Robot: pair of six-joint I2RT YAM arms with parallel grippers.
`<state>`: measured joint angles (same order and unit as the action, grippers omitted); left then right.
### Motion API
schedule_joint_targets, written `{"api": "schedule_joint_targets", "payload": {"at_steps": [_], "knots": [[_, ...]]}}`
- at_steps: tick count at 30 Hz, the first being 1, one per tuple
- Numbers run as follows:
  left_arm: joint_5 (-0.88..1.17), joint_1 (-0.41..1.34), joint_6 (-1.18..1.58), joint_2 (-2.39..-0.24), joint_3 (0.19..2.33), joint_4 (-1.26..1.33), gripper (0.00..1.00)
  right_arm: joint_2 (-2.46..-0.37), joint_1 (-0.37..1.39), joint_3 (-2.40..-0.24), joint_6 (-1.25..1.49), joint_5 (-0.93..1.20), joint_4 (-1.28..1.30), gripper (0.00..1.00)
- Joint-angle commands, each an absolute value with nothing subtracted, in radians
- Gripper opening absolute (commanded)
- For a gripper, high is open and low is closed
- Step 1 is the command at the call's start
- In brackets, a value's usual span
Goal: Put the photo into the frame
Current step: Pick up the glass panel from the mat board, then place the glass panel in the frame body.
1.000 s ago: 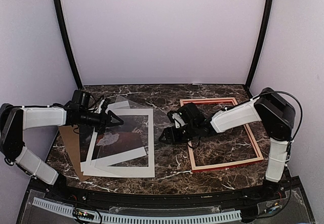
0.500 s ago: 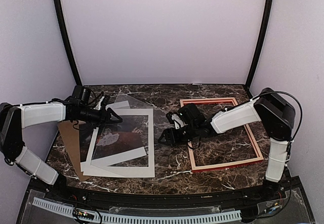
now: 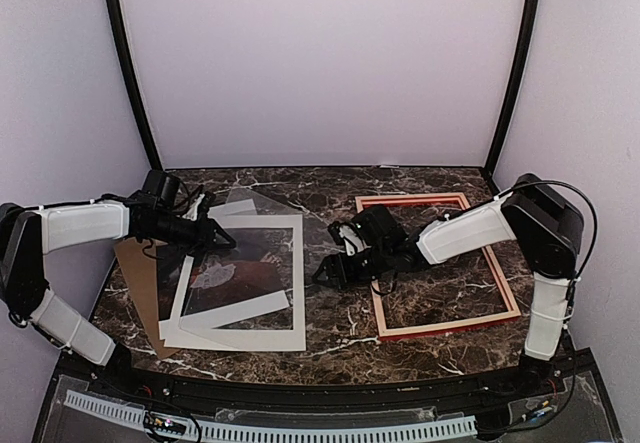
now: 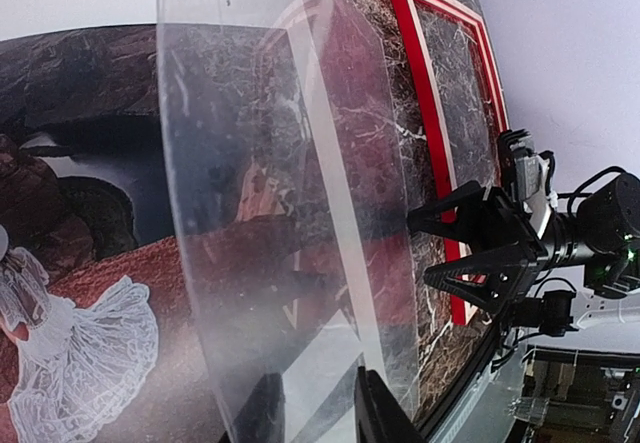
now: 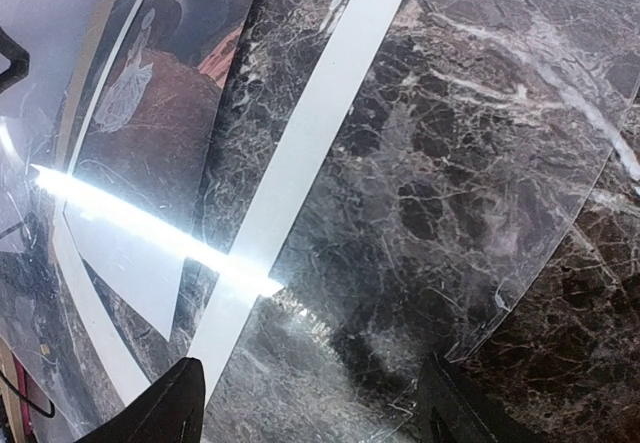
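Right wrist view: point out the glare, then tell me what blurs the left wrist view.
Right wrist: a bright white streak flares across the clear sheet, hiding what lies under it. Left wrist: the same sheet's hazy reflections veil everything behind it, while the photo beside it looks sharp.

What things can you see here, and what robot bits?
photo: one, dark brown-red, left side
white mat: one, white, over the photo
clear sheet: one, see-through, over the white mat
backing board: one, brown, far left, under the pile
frame: one, red, flat on the right
table: one, dark marble, under everything
left gripper: one, black, straddling the clear sheet's edge
right gripper: one, black, open, between white mat and frame
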<state>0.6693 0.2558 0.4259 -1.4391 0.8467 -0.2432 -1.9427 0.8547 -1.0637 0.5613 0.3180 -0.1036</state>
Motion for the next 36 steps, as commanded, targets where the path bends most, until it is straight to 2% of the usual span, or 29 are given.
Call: {"api": "schedule_joint_targets", "payload": {"at_steps": [1,7,9,20,36], "knots": [[0.684,0.248,0.408,-1.408,0.856,-0.27,0.22,-1.98,0.851,-1.023,0.564,0.306,0.044,0.74],[0.687,0.241,0.411,-1.398,0.852,-0.276,0.03,-1.946,0.852,-1.042,0.549,0.287,0.085,0.75],[0.684,0.241,0.422,-1.386,0.847,-0.272,0.0,-1.911,0.851,-1.04,0.548,0.272,0.1,0.75],[0.725,0.241,0.54,-1.234,0.796,-0.156,0.0,-1.646,0.807,-0.935,0.536,0.087,0.252,0.8],[0.615,0.241,0.517,-1.107,0.953,-0.287,0.0,-1.74,0.819,-0.94,0.551,0.107,0.218,0.75]]}}
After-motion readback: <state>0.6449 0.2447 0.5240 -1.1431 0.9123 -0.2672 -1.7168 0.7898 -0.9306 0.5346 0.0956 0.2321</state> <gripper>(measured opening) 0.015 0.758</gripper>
